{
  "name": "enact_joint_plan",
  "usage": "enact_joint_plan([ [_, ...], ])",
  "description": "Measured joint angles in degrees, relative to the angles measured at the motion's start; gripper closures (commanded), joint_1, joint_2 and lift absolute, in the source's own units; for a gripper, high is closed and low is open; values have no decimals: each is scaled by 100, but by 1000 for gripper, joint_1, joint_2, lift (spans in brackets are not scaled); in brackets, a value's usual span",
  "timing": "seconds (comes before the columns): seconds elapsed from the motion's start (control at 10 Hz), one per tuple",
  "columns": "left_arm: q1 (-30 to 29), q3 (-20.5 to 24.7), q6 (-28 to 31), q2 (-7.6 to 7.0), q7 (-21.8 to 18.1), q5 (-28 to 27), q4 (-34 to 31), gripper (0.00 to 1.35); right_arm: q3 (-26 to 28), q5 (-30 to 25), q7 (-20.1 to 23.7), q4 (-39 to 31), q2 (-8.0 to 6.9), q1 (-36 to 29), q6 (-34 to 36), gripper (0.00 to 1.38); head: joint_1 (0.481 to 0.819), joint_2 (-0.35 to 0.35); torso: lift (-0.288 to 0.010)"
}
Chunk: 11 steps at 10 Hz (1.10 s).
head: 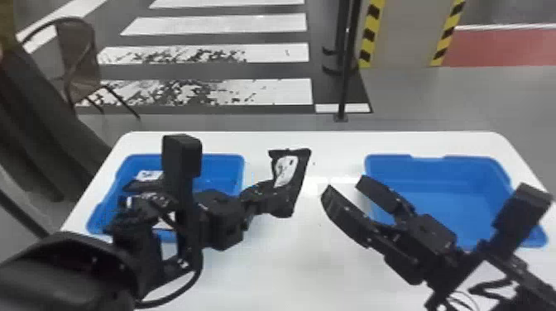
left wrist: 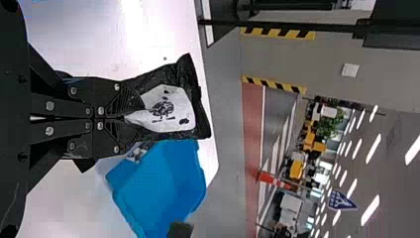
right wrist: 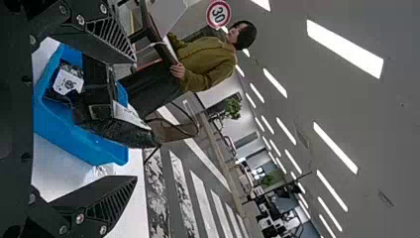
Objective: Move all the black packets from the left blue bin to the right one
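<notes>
Fingers (left wrist: 106, 96) of the left hand (head: 283, 200) were pressed together on one end of a black packet (head: 285, 170), holding it above the surface (head: 264, 277) in the gap between the bins, nearer the left one. It rose from the grip at a tilt, its white label turned towards the head camera. In the left wrist view, that end sat between the textured tips of the left hand (left wrist: 136, 118), and the rest stuck out past them.

The right hand (head: 344, 189) was spread wide, its two tips well apart and pointing towards the held packet from the other side of the gap. In the head view it overlapped the near left part of the right bin (head: 434, 169).

The left bin (head: 221, 167) lay partly behind the left arm (head: 62, 269). A second packet (head: 142, 184) with a white label was in it, towards its far left side. Something else pale and dark showed lower in the same bin, too hidden by the arm to make out. Both bins were blue and stood on the white surface, one at each side.

Farther off, a brown chair (head: 80, 62) was on the grey floor (head: 475, 103) to the left. Beyond the surface were white stripes (head: 273, 91), a thin black pole (head: 344, 82) and a column (head: 405, 33) edged with yellow and black tape.
</notes>
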State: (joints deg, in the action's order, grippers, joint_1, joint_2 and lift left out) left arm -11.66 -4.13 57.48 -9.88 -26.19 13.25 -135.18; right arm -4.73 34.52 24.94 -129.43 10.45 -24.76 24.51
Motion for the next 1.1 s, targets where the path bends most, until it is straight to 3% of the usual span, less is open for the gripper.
enact_joint_plan([
  [0.4, 76, -559, -108, -60, 0, 449, -36, 1208, -151, 13, 20, 550, -38, 618, 97, 199, 695, -34, -140],
  [0.5, 92, -625, -109, -70, -1, 524, -43, 1208, -154, 0, 20, 677, -44, 736, 91, 272, 695, -47, -140],
  [0.6, 103, -664, -106, -75, -1, 566, -45, 1208, -156, -1, 20, 756, -50, 826, 83, 766, 695, -52, -140],
  [0.7, 111, -680, -97, -76, 0, 585, -45, 1208, -166, 10, 27, 804, -57, 885, 80, 1096, 695, -55, -140],
  [0.8, 112, -679, -95, -76, 0, 592, -46, 1208, -175, 12, 28, 823, -75, 903, 75, 1303, 695, -55, -140],
  [1.0, 112, -667, -98, -76, 0, 610, -46, 1207, -185, -7, 22, 829, -102, 865, -64, 1277, 695, -56, -140],
  [1.1, 111, -653, -97, -76, 9, 639, -46, 1036, -190, 3, 29, 819, -110, 843, -96, 1277, 695, -55, -140],
])
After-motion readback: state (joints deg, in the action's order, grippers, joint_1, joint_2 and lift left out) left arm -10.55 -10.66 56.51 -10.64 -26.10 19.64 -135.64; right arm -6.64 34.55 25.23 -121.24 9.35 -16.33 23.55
